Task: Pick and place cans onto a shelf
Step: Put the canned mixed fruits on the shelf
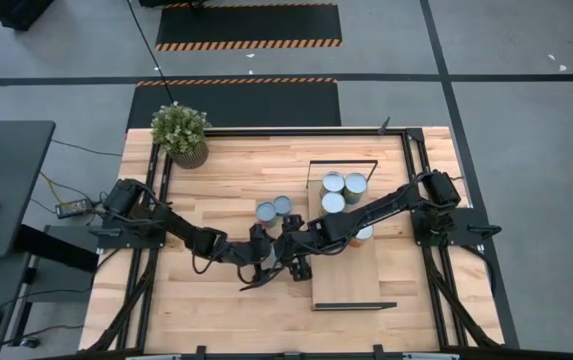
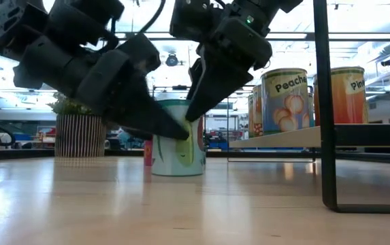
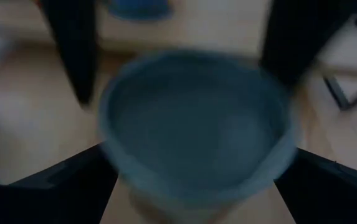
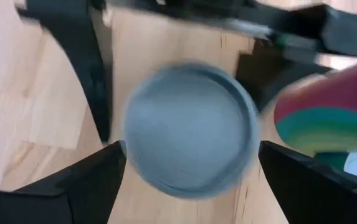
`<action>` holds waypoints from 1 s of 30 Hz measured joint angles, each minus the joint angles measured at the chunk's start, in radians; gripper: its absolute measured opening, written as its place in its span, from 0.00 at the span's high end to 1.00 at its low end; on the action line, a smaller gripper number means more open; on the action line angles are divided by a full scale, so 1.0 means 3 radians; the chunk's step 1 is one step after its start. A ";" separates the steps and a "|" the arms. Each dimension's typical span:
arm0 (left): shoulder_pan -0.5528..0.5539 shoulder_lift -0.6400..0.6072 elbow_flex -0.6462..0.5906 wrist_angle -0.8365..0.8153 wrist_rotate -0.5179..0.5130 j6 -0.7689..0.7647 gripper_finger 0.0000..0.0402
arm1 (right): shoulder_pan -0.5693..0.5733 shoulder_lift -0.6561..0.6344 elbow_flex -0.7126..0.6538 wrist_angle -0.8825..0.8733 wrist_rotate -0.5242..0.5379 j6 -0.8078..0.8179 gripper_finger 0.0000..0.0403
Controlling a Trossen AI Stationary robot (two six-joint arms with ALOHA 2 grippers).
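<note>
- Task progress, as I judge it: partly done. Three cans stand together on the far end of the shelf (image 1: 346, 285), tops showing: one (image 1: 333, 183), one beside it (image 1: 355, 183), one just nearer (image 1: 333, 203). A fourth orange can (image 1: 364, 234) peeks out from under the right arm, also on the shelf board
- Still left on the table (image 1: 226, 160): two cans side by side near the middle, (image 1: 266, 212) and (image 1: 283, 205), plus the one both arms crowd around, which the high view hides
- That can (image 2: 177, 146), pale green and white, stands upright on the table in the low view, just short of the shelf's near post
- The left tool (image 1: 257, 258) is spread wide; its wrist view looks down on a round can top (image 3: 197, 124) lying between its two fingers, not yet squeezed as far as I can tell
- The right tool (image 1: 294, 252) is likewise wide, and its wrist view shows a silver can top (image 4: 190, 127) between its fingers, with a rainbow-striped can (image 4: 331, 118) just beside
- Whether both wrist views show the same can I cannot tell
- In the low view the shelf carries a peach-labelled can (image 2: 284, 102) and an orange one (image 2: 348, 95), upright, near each other
- A potted plant (image 1: 180, 132) sits at the table's far left corner, well apart from the work
</note>
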State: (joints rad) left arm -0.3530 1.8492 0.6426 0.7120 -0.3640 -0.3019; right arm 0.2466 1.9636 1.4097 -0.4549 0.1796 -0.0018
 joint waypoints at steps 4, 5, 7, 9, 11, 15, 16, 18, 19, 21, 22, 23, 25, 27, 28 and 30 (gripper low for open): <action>0.0011 -0.0129 -0.0003 -0.0442 0.0206 -0.0002 0.01 | 0.0000 -0.0014 -0.0001 -0.0117 0.0024 0.0000 0.07; 0.0011 -0.0193 -0.0003 -0.0572 0.0200 0.0001 0.01 | 0.0000 -0.0019 0.0009 -0.0127 0.0029 -0.0004 0.07; 0.0011 -0.0311 -0.0003 -0.0732 0.0189 0.0005 0.01 | 0.0000 -0.0019 0.0071 -0.0210 0.0031 -0.0007 0.07; 0.0008 -0.0453 -0.0003 -0.0898 0.0187 0.0073 0.01 | -0.0003 -0.0023 0.0118 -0.0279 0.0032 -0.0009 0.07; -0.0018 -0.0585 -0.0003 -0.1011 0.0181 0.0123 0.01 | -0.0003 -0.0024 0.0155 -0.0348 0.0048 -0.0009 0.07; -0.0084 -0.0832 0.0000 -0.1329 0.0154 0.0173 0.01 | -0.0004 -0.0027 0.0201 -0.0439 0.0104 -0.0007 0.07; -0.0100 -0.0883 0.0001 -0.1440 0.0096 0.0172 0.01 | -0.0004 -0.0027 0.0201 -0.0452 0.0105 -0.0007 0.07; -0.0124 -0.0936 0.0000 -0.1608 -0.0076 0.0167 0.01 | -0.0003 -0.0027 0.0201 -0.0453 0.0110 -0.0007 0.07; -0.0125 -0.0934 0.0001 -0.1669 -0.0179 0.0139 0.01 | -0.0003 -0.0027 0.0201 -0.0451 0.0122 -0.0007 0.07; -0.0125 -0.0931 -0.0005 -0.1795 -0.0362 0.0091 0.01 | -0.0003 -0.0027 0.0201 -0.0454 0.0128 -0.0007 0.07; -0.0125 -0.0928 -0.0005 -0.1810 -0.0435 0.0072 0.01 | -0.0004 -0.0027 0.0201 -0.0456 0.0128 -0.0007 0.07; -0.0125 -0.0913 -0.0003 -0.1809 -0.0513 0.0041 0.01 | -0.0004 -0.0027 0.0201 -0.0455 0.0128 -0.0007 0.07; -0.0121 -0.0890 -0.0003 -0.1824 -0.0643 -0.0004 0.01 | -0.0004 -0.0027 0.0201 -0.0460 0.0128 -0.0013 0.07; -0.0121 -0.0869 -0.0004 -0.1751 -0.0707 -0.0004 0.01 | -0.0003 -0.0027 0.0201 -0.0479 0.0124 -0.0027 0.07; -0.0121 -0.0854 -0.0001 -0.1710 -0.0709 -0.0001 0.01 | -0.0003 -0.0027 0.0201 -0.0491 0.0116 -0.0031 0.07; -0.0121 -0.0811 -0.0001 -0.1613 -0.0709 0.0000 0.01 | -0.0003 -0.0027 0.0201 -0.0516 0.0091 -0.0033 0.07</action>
State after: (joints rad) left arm -0.3893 1.6059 0.6422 0.2281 -0.5766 -0.3019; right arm 0.2459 1.9556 1.4700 -0.6096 0.2070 -0.0116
